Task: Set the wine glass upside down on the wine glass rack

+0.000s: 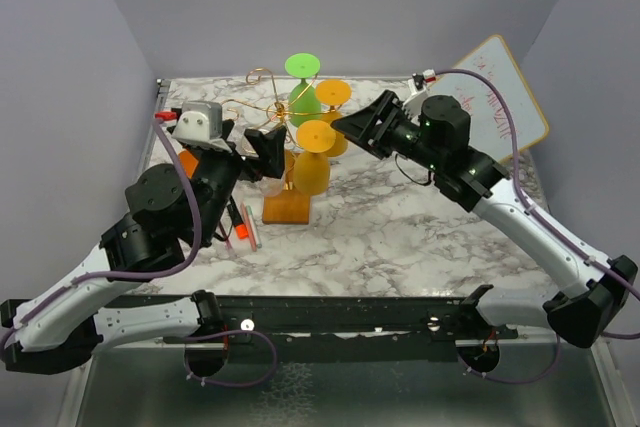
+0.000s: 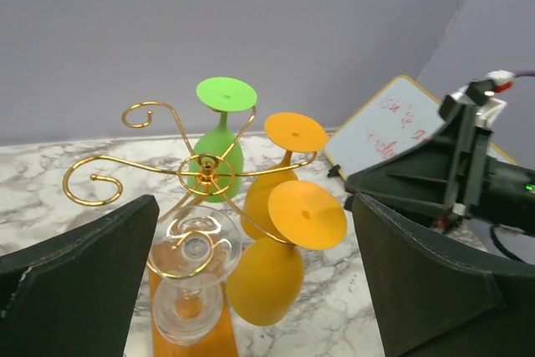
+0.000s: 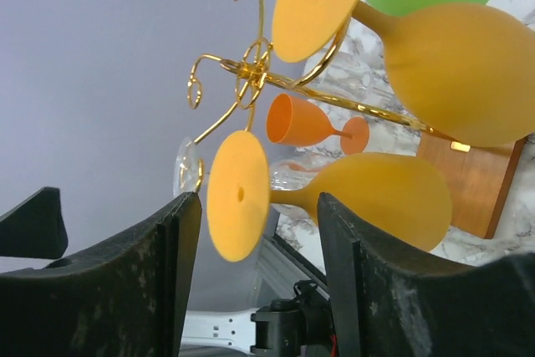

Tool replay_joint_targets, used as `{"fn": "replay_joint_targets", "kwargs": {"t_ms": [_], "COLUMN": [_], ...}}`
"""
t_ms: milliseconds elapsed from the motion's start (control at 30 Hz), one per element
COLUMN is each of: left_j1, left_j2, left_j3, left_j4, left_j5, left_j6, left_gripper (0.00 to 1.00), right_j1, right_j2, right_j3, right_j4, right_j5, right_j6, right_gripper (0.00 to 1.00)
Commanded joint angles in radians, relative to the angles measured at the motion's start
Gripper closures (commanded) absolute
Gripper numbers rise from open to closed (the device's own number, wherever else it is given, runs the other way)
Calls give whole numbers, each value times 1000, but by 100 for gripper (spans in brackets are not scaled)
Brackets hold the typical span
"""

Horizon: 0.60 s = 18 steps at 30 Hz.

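The wine glass rack (image 1: 283, 125) is gold wire on an orange-brown wooden base (image 1: 287, 209). The wine glass (image 1: 313, 159), yellow-orange, hangs upside down from a front arm, foot up (image 2: 306, 213). My right gripper (image 1: 352, 124) is open just right of it. In the right wrist view its foot (image 3: 238, 194) shows between the fingers (image 3: 177, 244) with a gap on each side, the bowl (image 3: 376, 194) beyond. My left gripper (image 1: 263, 144) is open at the rack's left and holds nothing. A green glass (image 2: 221, 138), another orange one (image 2: 288, 152) and a clear one (image 2: 191, 277) also hang there.
A small whiteboard (image 1: 503, 97) leans at the back right. Markers (image 1: 241, 227) lie left of the base. An orange goblet (image 3: 305, 120) stands upright on the marble table (image 1: 400, 237).
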Motion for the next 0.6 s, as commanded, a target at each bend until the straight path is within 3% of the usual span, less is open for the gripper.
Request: {"fn": "replay_joint_targets", "kwargs": {"t_ms": [0, 167, 400, 567], "left_j1": [-3, 31, 374, 538], "left_j2": [87, 216, 313, 333], "left_j3": [77, 177, 238, 269], "left_j4": [-77, -79, -108, -129], "left_j5": [-135, -187, 79, 144], "left_j6": [82, 152, 156, 150], "left_gripper": [1, 1, 1, 1], "right_j1": [0, 0, 1, 0], "right_j2": [-87, -152, -223, -269], "right_j3": [-21, -68, -104, -128], "right_j4": [-33, -60, -91, -123], "right_j5": [84, 163, 173, 210], "right_j6": [-41, -59, -81, -78], "right_gripper": [36, 32, 32, 31]}}
